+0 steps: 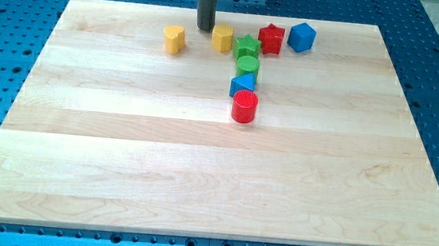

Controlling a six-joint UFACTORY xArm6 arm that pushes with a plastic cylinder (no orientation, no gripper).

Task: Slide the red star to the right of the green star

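Note:
The red star [271, 39] sits near the view's top, touching the upper right side of the green star [247, 46]. My tip [204, 28] is at the view's top, left of both stars, just to the upper left of the yellow hexagon [223, 38] and right of the yellow heart-shaped block [174, 39]. The tip touches no block.
A blue cube [301, 36] lies right of the red star. Below the green star run a green cylinder [247, 66], a blue triangle [244, 84] and a red cylinder [245, 107]. The wooden board [120, 170] lies on a blue perforated table.

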